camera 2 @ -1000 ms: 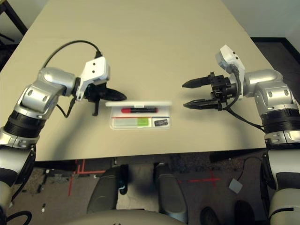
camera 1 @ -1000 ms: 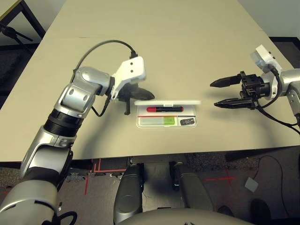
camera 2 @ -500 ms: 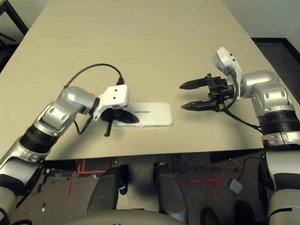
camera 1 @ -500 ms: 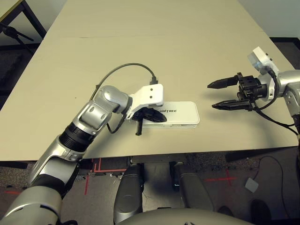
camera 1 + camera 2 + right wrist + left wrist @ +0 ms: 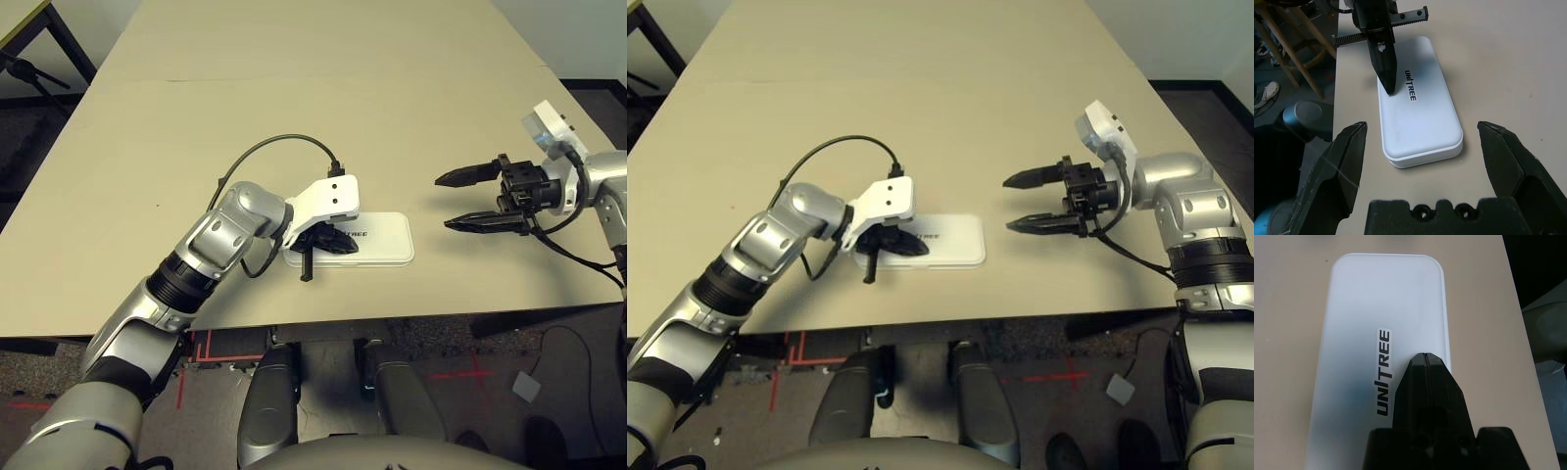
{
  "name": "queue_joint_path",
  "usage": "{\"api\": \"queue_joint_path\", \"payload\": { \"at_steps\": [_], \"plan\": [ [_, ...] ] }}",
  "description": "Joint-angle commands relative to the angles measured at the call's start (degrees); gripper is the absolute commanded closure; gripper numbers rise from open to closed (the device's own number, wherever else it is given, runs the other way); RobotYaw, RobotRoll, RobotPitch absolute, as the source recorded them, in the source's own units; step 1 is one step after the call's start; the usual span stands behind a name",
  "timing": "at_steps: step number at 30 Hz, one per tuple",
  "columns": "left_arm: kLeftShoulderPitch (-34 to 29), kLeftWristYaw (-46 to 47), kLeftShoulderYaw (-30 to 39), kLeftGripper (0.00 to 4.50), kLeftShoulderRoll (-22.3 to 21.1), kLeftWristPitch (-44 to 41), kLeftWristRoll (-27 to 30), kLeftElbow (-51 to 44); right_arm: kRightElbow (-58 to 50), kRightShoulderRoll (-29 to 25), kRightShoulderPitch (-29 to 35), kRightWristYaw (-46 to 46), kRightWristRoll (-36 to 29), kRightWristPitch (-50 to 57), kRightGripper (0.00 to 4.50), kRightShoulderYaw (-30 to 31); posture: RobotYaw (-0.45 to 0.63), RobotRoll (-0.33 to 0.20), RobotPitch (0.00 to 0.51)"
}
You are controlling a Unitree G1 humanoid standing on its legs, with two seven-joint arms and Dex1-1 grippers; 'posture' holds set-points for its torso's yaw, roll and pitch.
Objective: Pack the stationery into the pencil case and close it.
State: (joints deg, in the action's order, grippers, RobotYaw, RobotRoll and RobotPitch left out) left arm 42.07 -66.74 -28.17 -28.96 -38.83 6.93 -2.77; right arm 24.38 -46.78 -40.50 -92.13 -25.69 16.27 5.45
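Head view: smooth white plastic pencil case (image 5: 367,240), rounded rectangle, lid down, near the table's (image 5: 294,98) front edge. Left wrist: left gripper (image 5: 1425,356) pinched closed, tips on lid beside black "UNITREE". Right wrist: right gripper (image 5: 1425,161) spread wide, empty.

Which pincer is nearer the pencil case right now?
Left. The left pincer, shut, sits over the closed pencil case near its lid's middle. The right pincer hangs open above the table, off the case's right end.
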Motion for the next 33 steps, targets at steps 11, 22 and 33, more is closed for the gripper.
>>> {"api": "queue_joint_path", "payload": {
  "at_steps": [11,22,33],
  "plan": [
    [-4.24,8.6,13.99,1.23,-0.13,-7.2,5.15,-4.05,-0.02,3.48,0.28,9.48,1.23,0.44,0.0,-4.31,0.01,0.0,0.191],
    [-13.48,37.15,39.95,0.02,6.46,-0.29,4.98,-4.78,7.0,10.77,0.93,34.7,4.08,-2.86,0.0,-13.7,0.04,0.0,0.178],
    [-19.41,58.17,53.21,0.02,10.06,26.79,1.87,6.01,17.13,17.11,-0.96,64.06,9.46,-12.55,0.0,-20.59,0.04,0.0,0.16]
  ]
}}
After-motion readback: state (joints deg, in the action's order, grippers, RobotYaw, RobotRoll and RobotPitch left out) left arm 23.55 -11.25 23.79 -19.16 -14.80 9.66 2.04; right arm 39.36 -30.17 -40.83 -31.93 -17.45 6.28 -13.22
